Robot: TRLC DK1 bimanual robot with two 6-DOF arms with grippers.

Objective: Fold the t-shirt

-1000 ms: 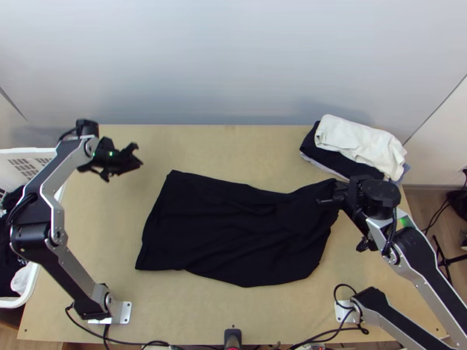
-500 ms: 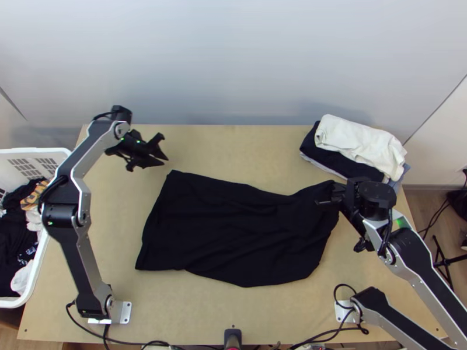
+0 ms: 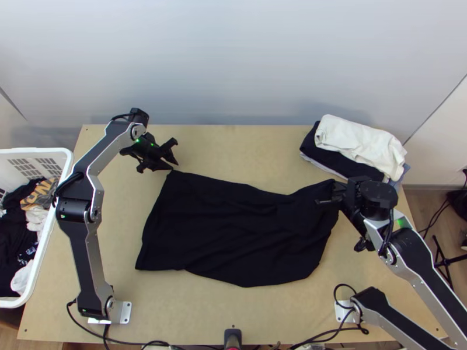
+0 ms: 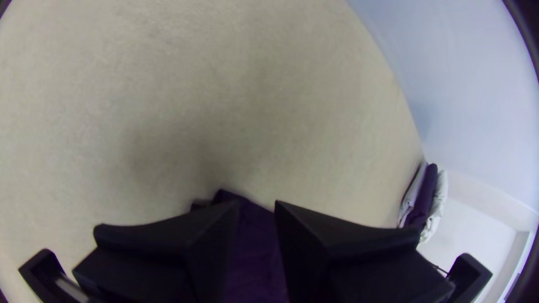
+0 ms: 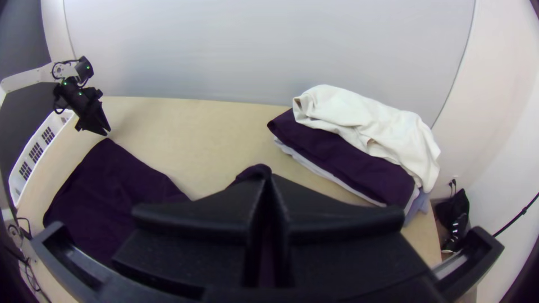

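Shirt [image 3: 233, 233] lies spread and rippled across your desk [image 3: 245, 149]. Your right claw [image 3: 336, 194] is closed on its far right corner, while your left claw [image 3: 174, 165] stands open, just by the far left corner. You have stacked clothes [image 3: 359, 146] near the desk's far edge.

Bright, soft light covers the table [image 3: 204, 309], shadows stay faint, and the wrist views darken at their corners
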